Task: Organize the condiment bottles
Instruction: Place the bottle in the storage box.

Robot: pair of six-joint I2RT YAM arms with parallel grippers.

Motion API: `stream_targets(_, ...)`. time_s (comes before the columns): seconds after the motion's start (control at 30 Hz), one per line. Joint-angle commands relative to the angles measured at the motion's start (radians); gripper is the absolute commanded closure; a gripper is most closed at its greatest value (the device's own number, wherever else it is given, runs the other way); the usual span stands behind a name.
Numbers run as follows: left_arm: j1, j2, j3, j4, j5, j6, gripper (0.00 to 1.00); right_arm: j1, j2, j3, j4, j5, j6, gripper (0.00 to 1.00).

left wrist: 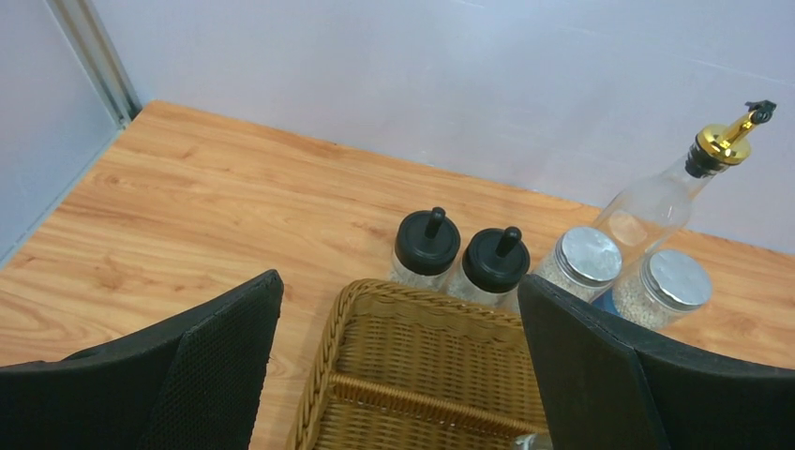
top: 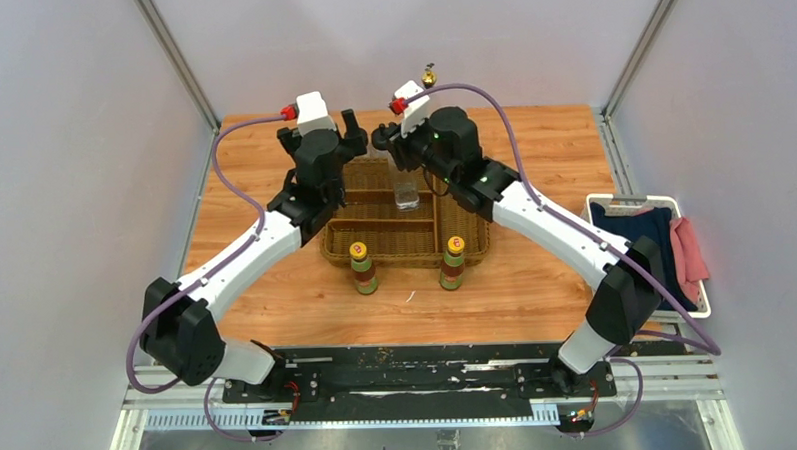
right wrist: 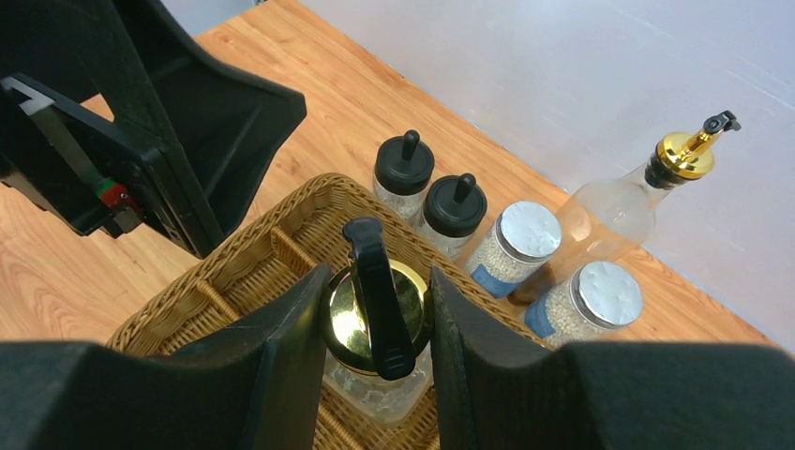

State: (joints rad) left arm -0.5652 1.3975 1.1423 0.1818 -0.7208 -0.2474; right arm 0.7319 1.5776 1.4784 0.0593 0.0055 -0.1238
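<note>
While my right pincer (right wrist: 380, 295) is clamped on the neck of a tall gold-topped bottle (right wrist: 375, 398), that bottle stands upright, long axis vertical, straight below my grip in the far compartment of the wicker basket (right wrist: 234, 267). Whether its base rests there I cannot tell. I judge the coming move runs straight down. My left pincer (left wrist: 398, 309), wide open and empty, faces the black-capped bottles (left wrist: 427, 246) beyond the rim.

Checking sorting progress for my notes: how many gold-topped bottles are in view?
2. One gold-topped bottle is held by the right claw over the wicker basket; the other stands behind the basket beside the grey-lidded jars. None looks hidden.
</note>
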Motion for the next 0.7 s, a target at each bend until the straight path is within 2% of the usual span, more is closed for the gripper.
stream_targets(0.0, -0.005, -0.028, 0.015, 0.039, -0.038, -0.012, 0.01, 0.054, 0.005, 0.049, 0.131, 0.149, -0.019, 1.00)
stream_targets(0.3, -0.005, -0.037, -0.007, 0.059, -0.048, -0.009, 0.01, 0.107, 0.027, 0.000, 0.222, 0.258, -0.033, 1.00)
stream_targets(0.67, -0.005, -0.035, -0.019, 0.077, -0.055, -0.001, 0.01, 0.109, 0.015, -0.099, 0.307, 0.282, 0.013, 1.00)
